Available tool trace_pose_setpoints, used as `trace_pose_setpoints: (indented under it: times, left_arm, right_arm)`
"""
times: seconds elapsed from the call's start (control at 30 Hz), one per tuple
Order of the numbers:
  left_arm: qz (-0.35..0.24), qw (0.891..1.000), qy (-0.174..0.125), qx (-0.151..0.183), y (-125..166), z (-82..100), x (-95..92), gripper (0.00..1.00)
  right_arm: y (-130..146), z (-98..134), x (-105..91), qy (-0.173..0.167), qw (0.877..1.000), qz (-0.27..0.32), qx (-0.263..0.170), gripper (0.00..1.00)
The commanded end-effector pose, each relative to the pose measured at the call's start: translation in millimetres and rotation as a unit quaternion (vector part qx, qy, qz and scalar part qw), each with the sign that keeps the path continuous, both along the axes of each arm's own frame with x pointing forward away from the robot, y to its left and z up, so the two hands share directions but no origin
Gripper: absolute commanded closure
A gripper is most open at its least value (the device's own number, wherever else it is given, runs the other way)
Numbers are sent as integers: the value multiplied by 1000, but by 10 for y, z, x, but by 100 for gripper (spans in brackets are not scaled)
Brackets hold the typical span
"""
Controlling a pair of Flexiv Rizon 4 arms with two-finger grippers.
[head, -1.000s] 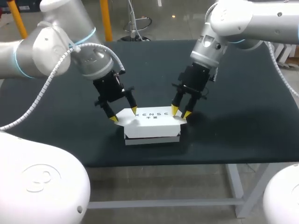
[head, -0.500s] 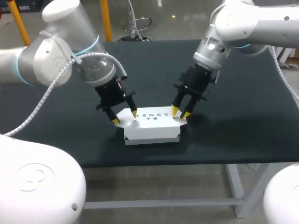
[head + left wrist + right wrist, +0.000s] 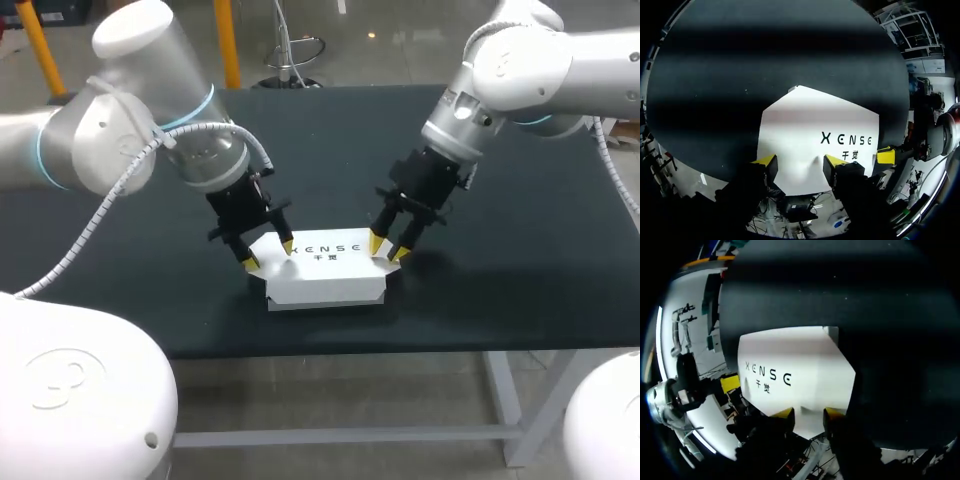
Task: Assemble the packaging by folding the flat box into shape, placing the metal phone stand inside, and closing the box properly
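Left gripper first: fingers spread wide, released, nothing pinched, both yellow tips down on the left end of the white box. From its own wrist camera, the left gripper has the lid's edge right under its tips. The box spreads out ahead of it, with one angled corner pointing away. Beyond the lid's far end, beside the dark print, one of the right gripper's fingertips pokes in, and that is all that crowds this side.

Over to the right gripper: a narrower gap here, but the fingers are parted and released too, tips planted on the box's right end. In its wrist view the right gripper sits at the lid's edge, with a small notch in that edge between the tips. The box stretches ahead, and past its far end one of the left gripper's fingertips shows.

So the box lies between the two grippers, pinned at both ends, printed face up. Its long axis runs from one gripper straight to the other, along the near edge of the dark table.

Further out, the left arm slopes down with a ribbed white hose looping beside it, and the right arm angles in opposite.
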State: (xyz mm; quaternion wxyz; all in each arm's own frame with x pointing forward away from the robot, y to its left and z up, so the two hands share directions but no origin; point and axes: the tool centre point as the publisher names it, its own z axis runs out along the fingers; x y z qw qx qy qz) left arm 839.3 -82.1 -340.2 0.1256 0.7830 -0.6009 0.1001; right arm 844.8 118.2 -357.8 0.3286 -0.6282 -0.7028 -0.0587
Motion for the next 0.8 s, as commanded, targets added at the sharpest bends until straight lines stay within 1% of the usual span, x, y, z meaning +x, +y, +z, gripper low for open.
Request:
trace_pose_setpoints:
  times: [0.03, 0.13, 0.3, 0.43, 0.6, 0.67, 0.8]
  left_arm:
    - [10, 1000, -9, 4, -11, -12, -40, 38]
    - [13, 1000, -10, 5, -11, -22, -34, 40]
    - [16, 1000, -11, 7, -11, -35, -21, 39]
    - [20, 1000, -11, 5, -8, -48, -7, 40]
    - [27, 1000, -11, 2, -1, -77, 14, 39]
    - [28, 1000, -10, 3, 0, -85, 20, 41]
    - [31, 999, -11, 2, 3, -89, 24, 50]
  right_arm:
    - [-6, -18, -59, -22, 999, -24, -6, 58]
    - [-4, -37, -54, -30, 999, -42, -13, 58]
    - [-9, -71, -40, -40, 997, -69, -16, 57]
    - [-12, -82, -39, -48, 995, -83, -10, 57]
    - [-21, -106, -45, -69, 993, -94, -1, 56]
    - [-23, -114, -45, -71, 993, -95, 1, 56]
    - [-33, -110, -29, -75, 992, -102, 10, 55]
